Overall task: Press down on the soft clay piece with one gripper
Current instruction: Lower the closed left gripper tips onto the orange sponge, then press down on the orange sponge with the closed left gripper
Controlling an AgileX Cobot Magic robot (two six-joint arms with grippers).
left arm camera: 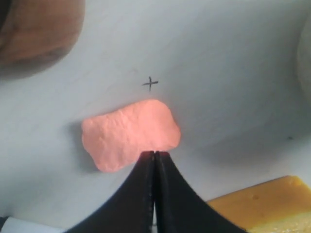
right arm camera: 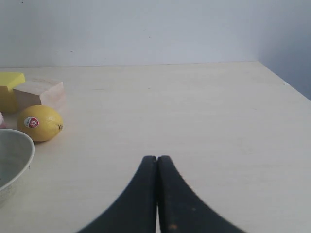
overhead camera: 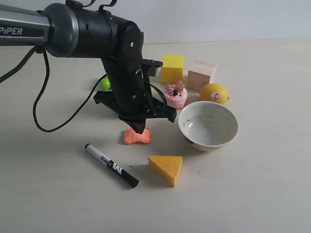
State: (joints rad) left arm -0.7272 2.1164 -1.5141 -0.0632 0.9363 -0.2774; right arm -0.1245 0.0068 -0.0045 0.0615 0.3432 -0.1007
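Observation:
The soft clay piece point(overhead camera: 136, 137) is a flat salmon-orange lump lying on the table in front of the arm marked PIPER. My left gripper point(overhead camera: 138, 129) points straight down with its jaws shut, and its tip is still above the clay. In the left wrist view the clay point(left arm camera: 127, 134) fills the middle and the shut gripper point(left arm camera: 154, 153) hovers above its near rim, with nothing held between the fingers. My right gripper point(right arm camera: 156, 158) is shut and empty over bare table; it does not show in the exterior view.
A black marker point(overhead camera: 111, 165) lies front left and a yellow cheese wedge point(overhead camera: 166, 167) front right of the clay. A white bowl point(overhead camera: 208, 125), a pink cake toy point(overhead camera: 175, 94), a lemon point(overhead camera: 214, 92), a yellow block point(overhead camera: 172, 68), a wooden block point(overhead camera: 201, 74) and a green ball point(overhead camera: 105, 84) stand behind.

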